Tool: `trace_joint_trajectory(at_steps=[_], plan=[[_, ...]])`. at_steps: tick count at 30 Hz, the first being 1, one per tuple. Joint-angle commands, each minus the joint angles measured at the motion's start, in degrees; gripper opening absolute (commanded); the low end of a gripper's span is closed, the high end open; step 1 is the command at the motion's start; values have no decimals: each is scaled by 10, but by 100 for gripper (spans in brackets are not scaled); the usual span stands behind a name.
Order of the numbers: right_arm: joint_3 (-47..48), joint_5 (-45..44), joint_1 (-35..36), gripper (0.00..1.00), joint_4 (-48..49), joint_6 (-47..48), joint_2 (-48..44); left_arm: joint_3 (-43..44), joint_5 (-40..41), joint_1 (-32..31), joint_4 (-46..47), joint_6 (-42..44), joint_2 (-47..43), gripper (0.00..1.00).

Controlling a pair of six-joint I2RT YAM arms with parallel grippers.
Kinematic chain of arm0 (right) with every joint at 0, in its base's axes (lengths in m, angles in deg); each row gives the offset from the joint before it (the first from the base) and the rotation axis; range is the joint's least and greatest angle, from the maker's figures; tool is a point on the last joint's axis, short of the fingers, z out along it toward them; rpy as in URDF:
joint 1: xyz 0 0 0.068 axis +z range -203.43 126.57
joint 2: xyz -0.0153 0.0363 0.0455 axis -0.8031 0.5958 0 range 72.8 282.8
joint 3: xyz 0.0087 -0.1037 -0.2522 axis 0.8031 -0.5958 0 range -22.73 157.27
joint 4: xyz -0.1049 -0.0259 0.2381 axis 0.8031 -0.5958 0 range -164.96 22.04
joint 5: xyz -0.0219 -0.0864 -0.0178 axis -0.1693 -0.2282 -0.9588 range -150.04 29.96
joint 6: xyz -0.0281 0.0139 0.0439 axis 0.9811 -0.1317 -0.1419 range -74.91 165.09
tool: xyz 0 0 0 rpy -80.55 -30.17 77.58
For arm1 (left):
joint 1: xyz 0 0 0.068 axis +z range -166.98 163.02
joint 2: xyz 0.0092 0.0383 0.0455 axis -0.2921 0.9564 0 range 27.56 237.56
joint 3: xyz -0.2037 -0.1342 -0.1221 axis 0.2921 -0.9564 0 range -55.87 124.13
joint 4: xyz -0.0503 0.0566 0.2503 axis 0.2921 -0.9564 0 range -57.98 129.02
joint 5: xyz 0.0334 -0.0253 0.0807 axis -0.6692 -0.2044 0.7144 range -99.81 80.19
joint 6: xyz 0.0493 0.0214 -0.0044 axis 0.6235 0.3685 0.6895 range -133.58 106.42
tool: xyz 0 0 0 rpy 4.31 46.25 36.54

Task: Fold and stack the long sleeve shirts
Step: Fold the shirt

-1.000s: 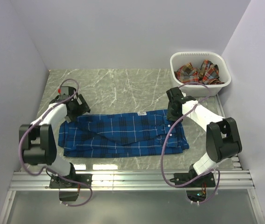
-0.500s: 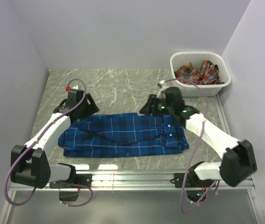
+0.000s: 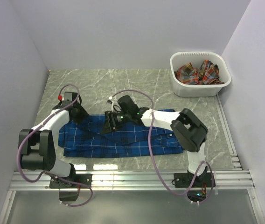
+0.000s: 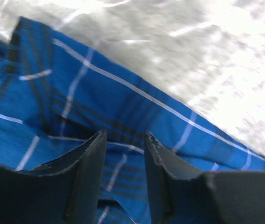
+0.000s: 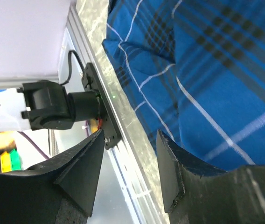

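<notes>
The royal blue plaid button-up cloth shirt (image 3: 123, 142) is lying spread on the grey marbled tabletop (image 3: 123, 84), under both sets of fingers. The left gripper (image 4: 124, 138) is sitting low at the shirt's far left corner. Its two dark fingers (image 4: 88, 163) are standing a narrow gap apart, with a ridge of blue cloth showing between the tips. I cannot tell whether they are actually pinching it. Bare tabletop is lying just beyond those fingertips.

The right gripper (image 5: 131, 137) is reaching across over the middle of the shirt. Its fingers (image 5: 172, 172) are standing partly apart and holding nothing. Blue cloth is lying beside and beyond one finger, while the table's near edge is showing through the gap and a black motor housing (image 5: 48, 105) beyond the other finger.

The red-orange plaid shirt (image 3: 198, 72) is lying crumpled inside the white plastic basket (image 3: 198, 88), well apart from both grippers, in the far right corner.
</notes>
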State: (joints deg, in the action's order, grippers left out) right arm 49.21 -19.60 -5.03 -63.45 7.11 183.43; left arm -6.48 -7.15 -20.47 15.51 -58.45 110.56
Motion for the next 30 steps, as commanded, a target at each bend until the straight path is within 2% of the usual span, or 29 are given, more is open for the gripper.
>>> trace_joint_trajectory(at_steps=[1, 6, 12, 19, 22, 27, 29, 30], plan=[[29, 23, -1, 56, 14, 18, 41, -10, -11, 22, 22, -20, 29, 43], [38, 30, -15, 54, -82, 64, 106, -7, -43, 69, 29, -22, 72, 41], [-4, 50, -40, 54, -171, 120, 114, -3, -56, 119, 32, -23, 114, 37], [-78, 65, -62, 53, -173, 149, 86, 27, -52, 131, 35, -27, 172, 31], [-86, 67, -62, 52, -169, 150, 71, 48, -48, 132, 36, -14, 169, 31], [-80, 68, -62, 52, -176, 153, 32, 66, -41, 131, 37, 6, 125, 40], [-71, 58, -62, 51, -192, 162, 10, 76, -28, 132, 28, 14, 99, 45], [-68, 39, -63, 51, -209, 172, 0, 87, -27, 131, 24, 20, 92, 52]])
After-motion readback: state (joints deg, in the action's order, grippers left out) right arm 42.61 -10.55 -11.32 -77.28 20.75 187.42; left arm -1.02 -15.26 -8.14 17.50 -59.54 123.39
